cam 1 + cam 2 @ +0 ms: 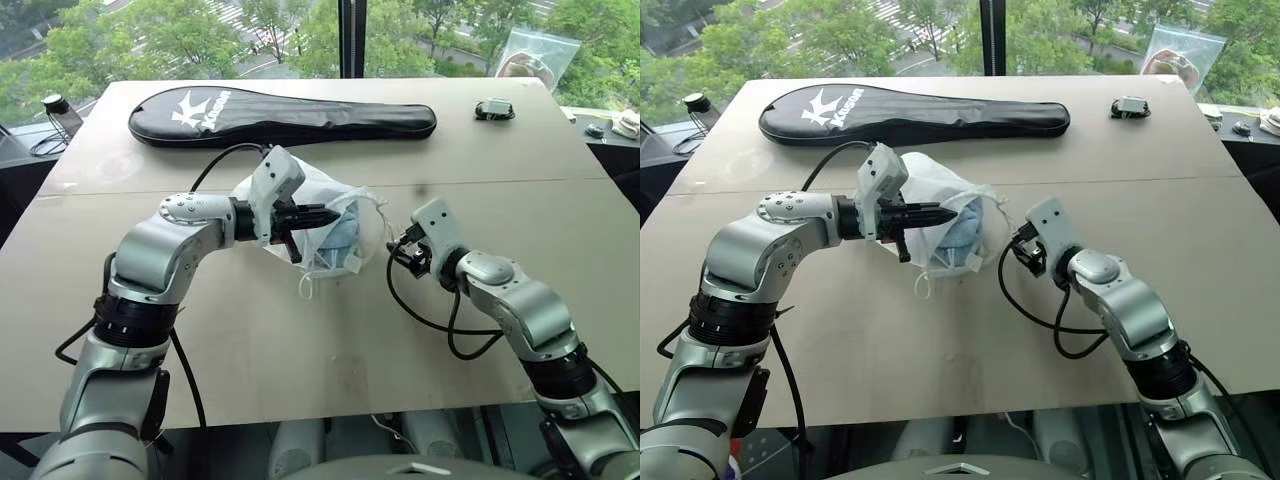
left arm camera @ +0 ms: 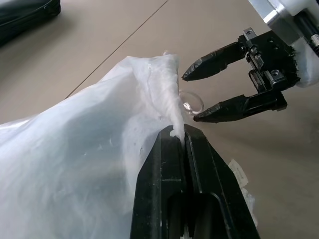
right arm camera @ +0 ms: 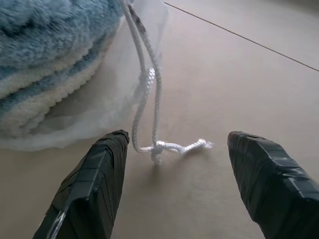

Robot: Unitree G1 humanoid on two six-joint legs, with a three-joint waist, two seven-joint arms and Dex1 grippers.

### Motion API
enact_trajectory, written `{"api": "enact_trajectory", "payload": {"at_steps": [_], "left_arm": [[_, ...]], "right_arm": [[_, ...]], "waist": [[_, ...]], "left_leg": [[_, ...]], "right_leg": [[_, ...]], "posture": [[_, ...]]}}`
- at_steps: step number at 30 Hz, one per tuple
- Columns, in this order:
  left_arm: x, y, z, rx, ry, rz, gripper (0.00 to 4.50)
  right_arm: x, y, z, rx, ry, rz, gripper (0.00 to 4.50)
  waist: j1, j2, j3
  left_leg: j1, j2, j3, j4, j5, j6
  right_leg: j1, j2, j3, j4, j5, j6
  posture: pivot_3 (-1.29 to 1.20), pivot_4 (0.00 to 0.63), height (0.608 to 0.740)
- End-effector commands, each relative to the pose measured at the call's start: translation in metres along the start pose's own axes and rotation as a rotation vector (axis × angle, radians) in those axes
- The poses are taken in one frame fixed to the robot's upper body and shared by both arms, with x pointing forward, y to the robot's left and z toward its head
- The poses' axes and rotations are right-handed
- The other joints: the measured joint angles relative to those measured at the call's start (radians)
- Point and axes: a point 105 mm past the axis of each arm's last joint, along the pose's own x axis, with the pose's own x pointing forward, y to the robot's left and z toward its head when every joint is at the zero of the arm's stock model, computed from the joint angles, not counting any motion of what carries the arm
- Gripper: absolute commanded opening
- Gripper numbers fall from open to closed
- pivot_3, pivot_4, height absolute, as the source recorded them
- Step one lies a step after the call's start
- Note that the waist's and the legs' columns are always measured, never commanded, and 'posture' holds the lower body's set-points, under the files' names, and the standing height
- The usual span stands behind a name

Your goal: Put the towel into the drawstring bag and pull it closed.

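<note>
Setting: looks like a test room in an upper-floor office or lab building. I stand at a plain beige tabletop made of two boards butted together, seam running across it. Directly behind its far edge is a large window with a dark vertical frame post; through it I look down on treetops and a street. Loose gear sits around: a small black device near the far right corner, cables and a dark side surface off the left edge.
</note>
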Motion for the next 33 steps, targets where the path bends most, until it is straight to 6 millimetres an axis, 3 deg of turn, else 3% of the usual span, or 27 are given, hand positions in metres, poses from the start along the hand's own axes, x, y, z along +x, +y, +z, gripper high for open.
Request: {"api": "enact_trajectory", "payload": {"at_steps": [1,13,21,25,28,30,33], "left_arm": [[-0.005,0.003,0.011,0.046,-0.032,0.027,0.00],[-0.002,-0.001,0.013,0.051,-0.034,0.029,0.00],[0.002,-0.003,0.014,0.047,-0.042,0.023,0.00],[0.004,-0.002,0.015,0.050,-0.047,0.026,0.00],[0.003,0.000,0.014,0.058,-0.047,0.037,0.00],[0.002,0.005,0.013,0.069,-0.044,0.051,0.00],[-0.003,0.014,0.011,0.116,-0.036,0.071,0.00]], "right_arm": [[-0.004,-0.007,0.019,-0.013,-0.074,-0.059,3.40],[-0.006,-0.020,0.032,-0.033,-0.108,-0.197,3.40],[0.025,0.000,0.033,-0.206,-0.118,-0.241,3.40],[0.040,0.003,0.032,-0.338,-0.145,-0.291,2.22],[0.038,-0.001,0.035,-0.343,-0.174,-0.312,0.63],[0.031,-0.006,0.037,-0.331,-0.187,-0.330,0.02],[0.018,-0.011,0.037,-0.262,-0.183,-0.325,0.02]], "waist": [[0.000,0.000,0.000],[-0.001,0.000,0.000],[-0.002,0.000,0.000],[-0.002,0.000,0.000],[-0.001,0.000,0.000],[-0.001,0.000,0.000],[0.000,0.000,0.000]], "left_leg": [[0.000,0.000,0.000,0.000,0.000,0.000],[0.000,0.000,0.000,0.000,0.000,0.000],[0.001,0.000,0.000,0.000,0.000,0.000],[0.000,0.000,0.001,0.000,0.000,0.000],[0.000,0.000,0.000,0.000,0.000,0.000],[0.000,0.000,0.000,0.000,0.000,0.000],[0.000,0.000,0.000,0.000,0.000,0.000]], "right_leg": [[0.000,0.000,0.000,0.000,0.000,0.000],[0.000,0.000,0.000,0.000,0.000,0.000],[0.000,0.000,0.000,0.001,0.000,0.000],[0.000,0.000,0.000,0.000,0.000,0.000],[0.000,0.000,0.000,0.000,0.000,0.000],[0.000,0.000,0.000,0.000,0.000,0.000],[0.000,0.000,0.000,0.000,0.000,0.000]], "posture": [[0.00,0.150,0.740],[0.00,0.150,0.740],[0.00,0.150,0.740],[0.00,0.150,0.740],[0.00,0.150,0.740],[0.00,0.150,0.740],[0.00,0.150,0.740]]}}
